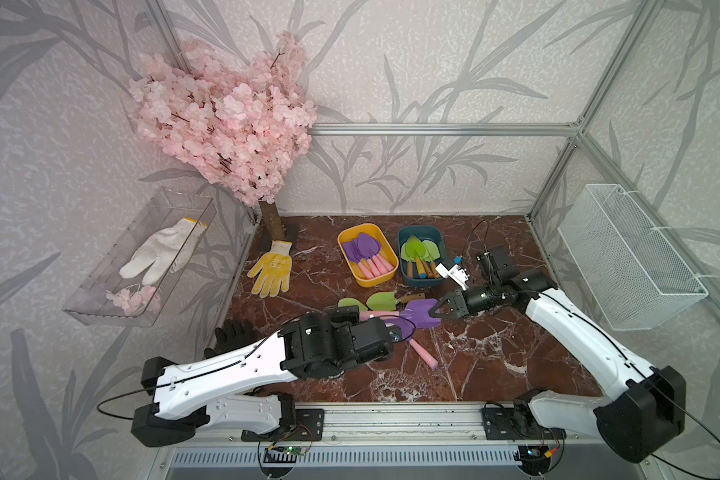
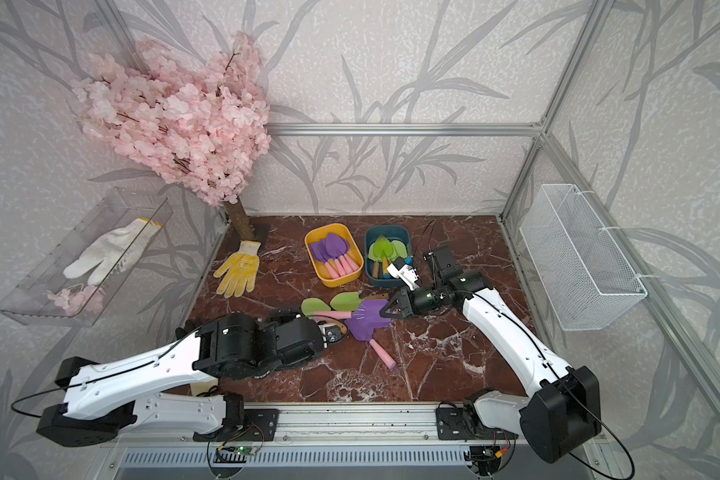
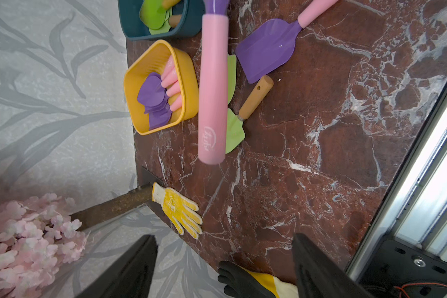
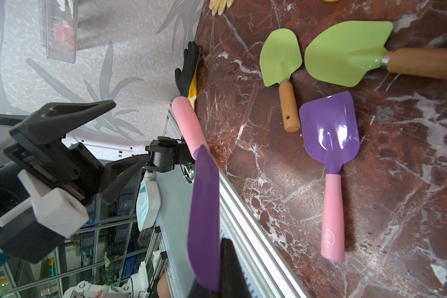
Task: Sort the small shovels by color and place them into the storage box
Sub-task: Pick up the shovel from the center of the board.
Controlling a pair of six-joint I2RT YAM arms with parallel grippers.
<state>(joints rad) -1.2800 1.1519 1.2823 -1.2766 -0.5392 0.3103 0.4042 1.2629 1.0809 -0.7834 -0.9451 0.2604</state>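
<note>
Held shovel (image 1: pixel 418 313): you see a glossy flat purple blade and a smooth round pink handle, lifted near the yellow tub (image 1: pixel 366 284).
Right gripper (image 1: pixel 438 311): pinching that blade.
Left gripper (image 3: pixel 223 237): spread wide, apart from the handle.

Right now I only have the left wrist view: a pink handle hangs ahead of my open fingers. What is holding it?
Observer: The right gripper, shut on the blade of that purple shovel.
Operator: What lies behind the handle?
Observer: Two green shovels with wooden handles, flat on the table.
Operator: Any purple in the teal tub?
Observer: None showing; in a top view the teal tub holds only green blades.
</note>
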